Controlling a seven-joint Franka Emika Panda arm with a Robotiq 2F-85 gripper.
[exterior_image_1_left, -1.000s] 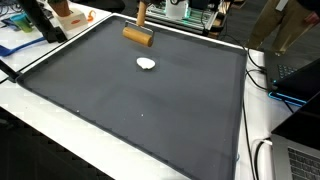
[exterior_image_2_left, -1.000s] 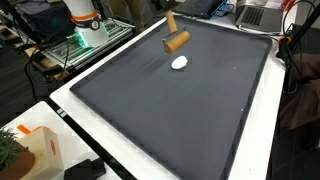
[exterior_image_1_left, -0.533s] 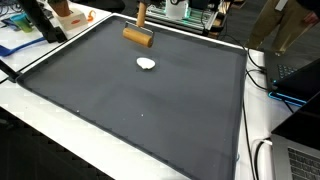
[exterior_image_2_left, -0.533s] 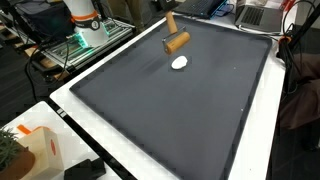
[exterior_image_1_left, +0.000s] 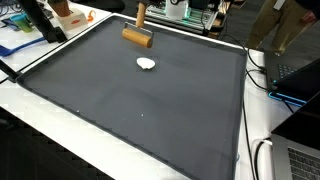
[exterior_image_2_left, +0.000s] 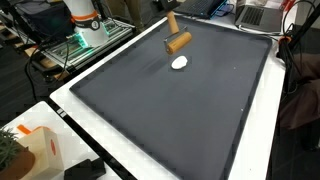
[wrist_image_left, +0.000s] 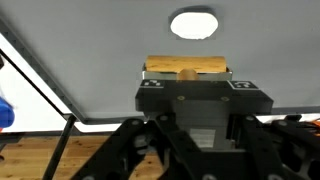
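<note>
A wooden hand roller is held with its cylinder well above the dark mat (exterior_image_1_left: 130, 100) near the far edge, with its handle (exterior_image_1_left: 141, 13) slanting up out of the picture. It shows in both exterior views, and its cylinder hangs close to a small white oval object (exterior_image_2_left: 179, 62). In the wrist view the roller's cylinder (wrist_image_left: 187, 69) sits right in front of my gripper (wrist_image_left: 188, 90), and the white oval (wrist_image_left: 193, 24) lies beyond it. The handle runs back under the gripper body, which hides the fingers. The gripper is shut on the handle.
The mat lies on a white table (exterior_image_1_left: 40, 115). A laptop (exterior_image_1_left: 300, 160) and cables lie at one side, and blue items (exterior_image_1_left: 20, 42) at the other. The robot's base (exterior_image_2_left: 85, 20) and an orange-and-white box (exterior_image_2_left: 40, 150) stand off the mat.
</note>
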